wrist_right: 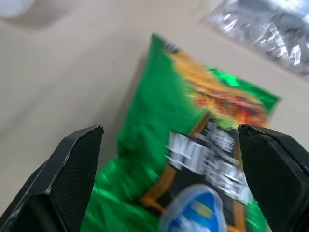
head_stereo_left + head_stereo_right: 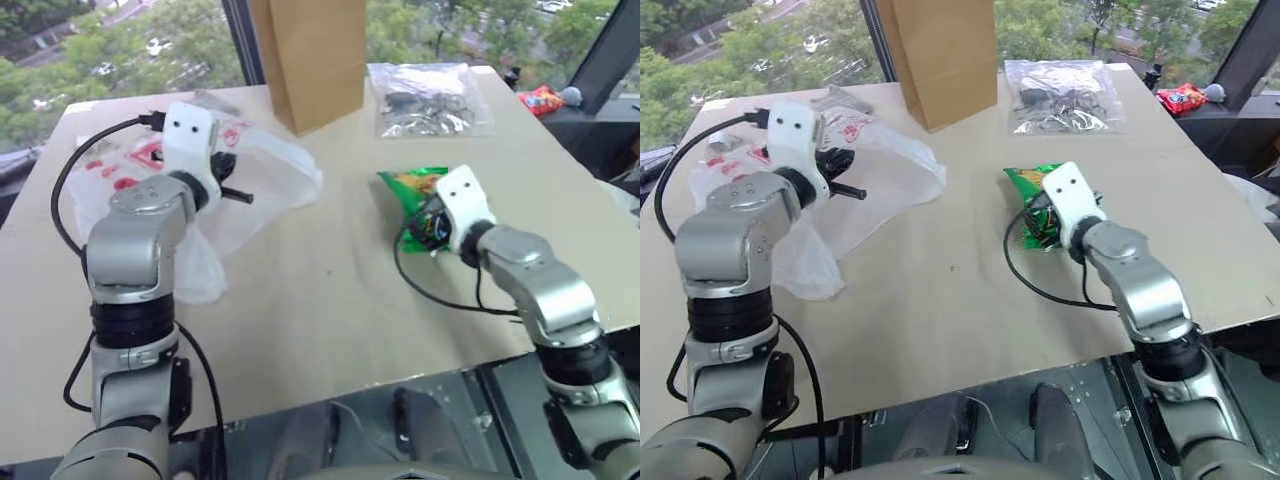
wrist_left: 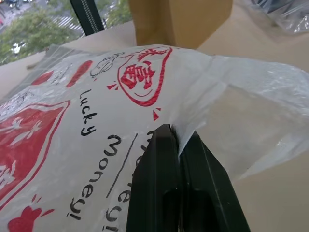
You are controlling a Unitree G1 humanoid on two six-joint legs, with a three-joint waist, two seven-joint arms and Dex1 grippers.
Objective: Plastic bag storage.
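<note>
The plastic bag (image 2: 275, 170), thin translucent white with red logos and black lettering, lies crumpled on the left part of the table. My left gripper (image 3: 176, 133) is shut on a fold of its edge (image 3: 193, 96) and holds that part lifted off the table. My right gripper (image 1: 169, 135) is open and hovers low over a green snack packet (image 2: 408, 184). Its two fingers (image 1: 72, 164) stand wide on either side of the packet, with nothing gripped between them.
A tall brown paper bag (image 2: 310, 55) stands at the back centre of the beige table (image 2: 330, 300). A small clear bag of dark items (image 2: 428, 98) lies to its right. A red packet (image 2: 543, 99) rests past the table's far right corner.
</note>
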